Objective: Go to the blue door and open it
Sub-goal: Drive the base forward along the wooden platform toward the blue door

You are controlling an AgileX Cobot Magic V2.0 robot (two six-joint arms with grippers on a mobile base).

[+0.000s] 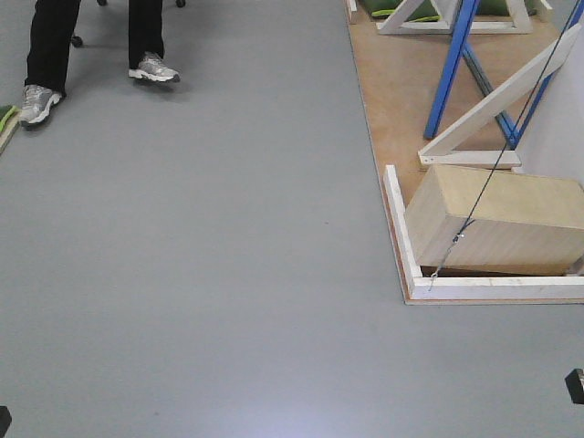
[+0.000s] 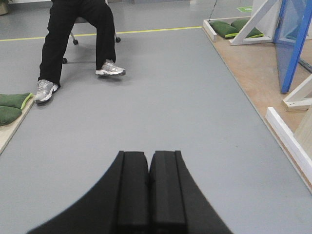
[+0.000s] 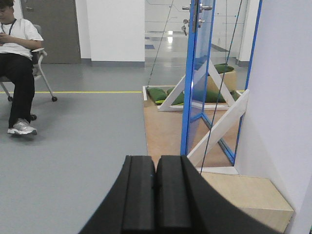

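Right wrist view: door (image 3: 197,73) ahead, slightly right, seen nearly edge-on, with lever handle (image 3: 197,7) at the top of the picture. Stands on wooden platform (image 1: 401,100), well apart from both arms. Cannot tell whether latched or ajar. Right gripper (image 3: 156,165) closed, pads touching, nothing between. Left gripper (image 2: 148,163) likewise closed and empty, pointing over grey floor.

Progress, as judged: approach unfinished, handle untouched, opening not begun. Left to do: drive closer, raise an arm to handle, press lever, swing panel.

Surroundings: white braces (image 3: 214,129) propping door frame; tan box (image 1: 497,219) on near corner of platform, just beside low white rail (image 1: 397,219); thin cable (image 1: 511,137) running diagonally down past box. Likely obstacles for base: platform edge, box, braces. Seated person (image 3: 17,48) off left, well apart. Green cushions (image 3: 158,93) at platform's far end.
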